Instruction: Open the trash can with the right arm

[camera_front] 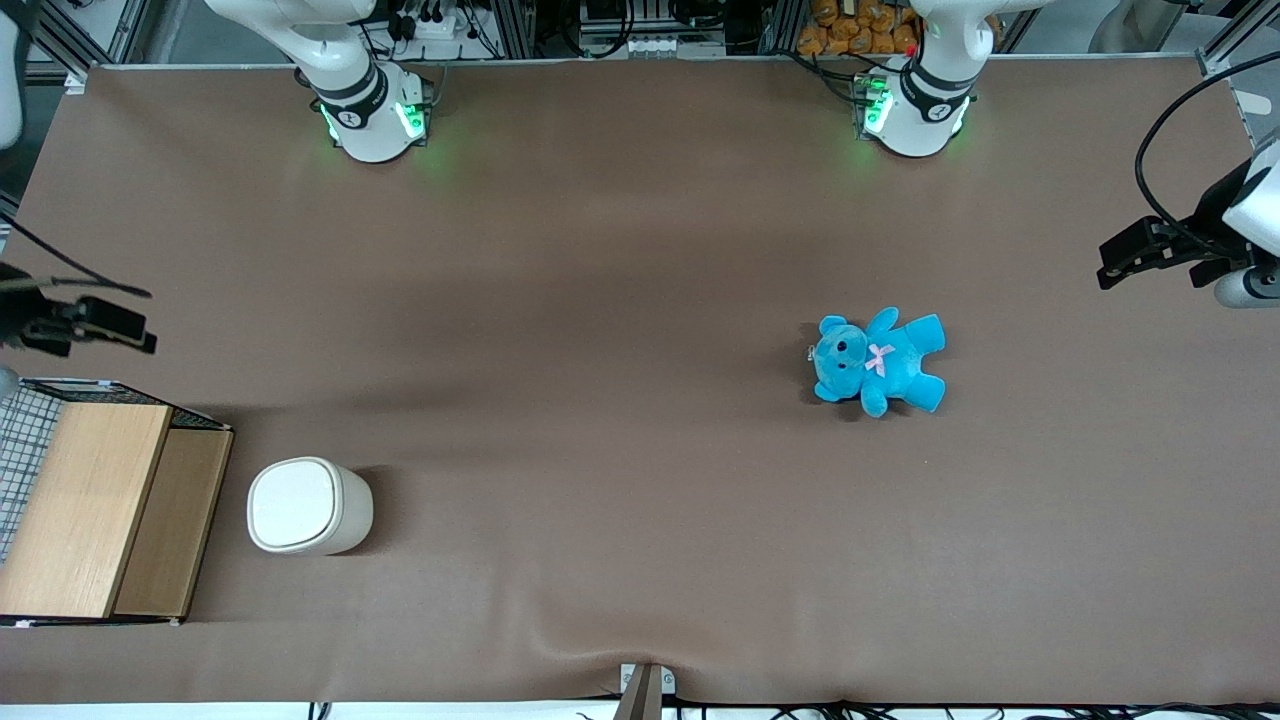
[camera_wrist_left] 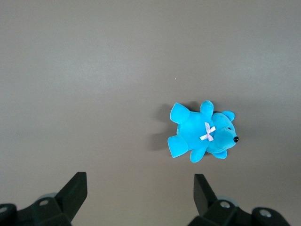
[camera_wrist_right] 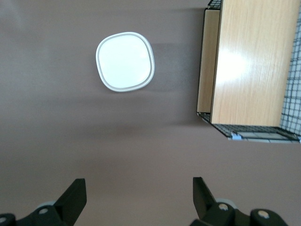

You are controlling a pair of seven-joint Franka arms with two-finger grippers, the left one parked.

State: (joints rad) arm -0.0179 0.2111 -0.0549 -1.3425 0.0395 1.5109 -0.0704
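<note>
I am seeing my hand [camera_wrist_right: 139, 200] hanging released, fingers spread, above the desk [camera_front: 620, 480]; the trash can [camera_wrist_right: 125, 61] is standing at its 12 o'clock, well apart, lid shut.

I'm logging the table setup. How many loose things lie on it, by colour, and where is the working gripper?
White: 1, trash can
Blue: 1, teddy
Wooden: 1, mesh box
Total: 3
Gripper: fingers open, above bare table, away from the can.

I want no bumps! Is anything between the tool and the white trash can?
No. Right wrist view shows only bare brown table between the open tool and the trash can.
</note>
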